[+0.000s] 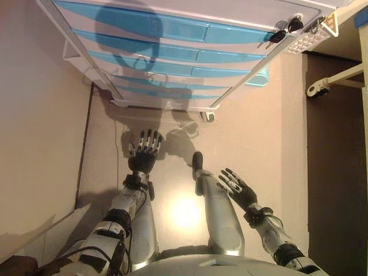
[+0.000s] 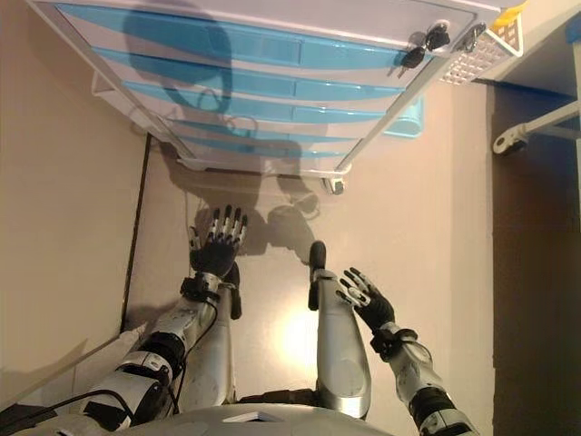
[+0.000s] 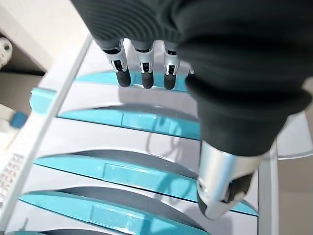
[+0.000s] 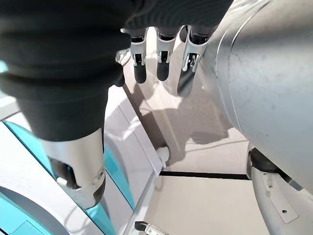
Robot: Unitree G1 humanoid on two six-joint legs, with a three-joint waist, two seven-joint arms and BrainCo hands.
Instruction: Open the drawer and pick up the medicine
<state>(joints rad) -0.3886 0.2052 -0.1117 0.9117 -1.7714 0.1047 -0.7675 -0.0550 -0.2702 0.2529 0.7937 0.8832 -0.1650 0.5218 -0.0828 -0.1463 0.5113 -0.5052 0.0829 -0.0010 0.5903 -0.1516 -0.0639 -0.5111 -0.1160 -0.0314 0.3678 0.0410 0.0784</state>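
A white drawer cabinet (image 1: 172, 57) with several blue-fronted drawers (image 1: 190, 54) stands on castors ahead of me, all drawers shut. No medicine shows in any view. My left hand (image 1: 144, 154) hangs open below the cabinet's lowest drawer, fingers straight and pointing at it, apart from it. My right hand (image 1: 237, 187) is lower and to the right, open with fingers spread, holding nothing. In the left wrist view the blue drawer fronts (image 3: 132, 120) lie past the straight fingers (image 3: 146, 73).
Keys (image 1: 286, 30) hang from the cabinet's top right corner. A white perforated basket (image 1: 307, 37) sits beside it. A white rail (image 1: 333, 83) crosses a dark gap at the right. A castor (image 1: 207, 117) stands on the beige floor.
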